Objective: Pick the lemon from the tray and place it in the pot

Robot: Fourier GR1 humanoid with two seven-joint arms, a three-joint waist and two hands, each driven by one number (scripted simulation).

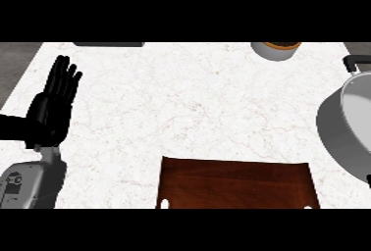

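At the near edge of the view, a dark brown wooden tray is seen lying flat on the white marbled counter. Its far edge is straight, its near part is cut off by the frame, and two small pale notches are shown at its near corners. The lemon cannot be made out on the visible part of the tray, so its place cannot be told. Well to the left of the tray, the grey left forearm is seen coming in from the lower edge. Just beyond it the black left hand is held near the counter's left edge, fingers straight, close together and pointing away, with nothing clasped. A broad strip of bare counter is seen between this hand and the tray. At the right edge the grey metal pot is shown only in part, its rounded rim and pale inside cut off by the frame. Its wall is set near the tray's far right corner but apart from it, and a black handle is seen at its far side. Beyond the tray, open counter is seen up to the far edge. There a small pale cup with an orange-brown inside is half cut off, and a dark flat object is seen at the far left. Grey floor is shown past the counter's left edge.
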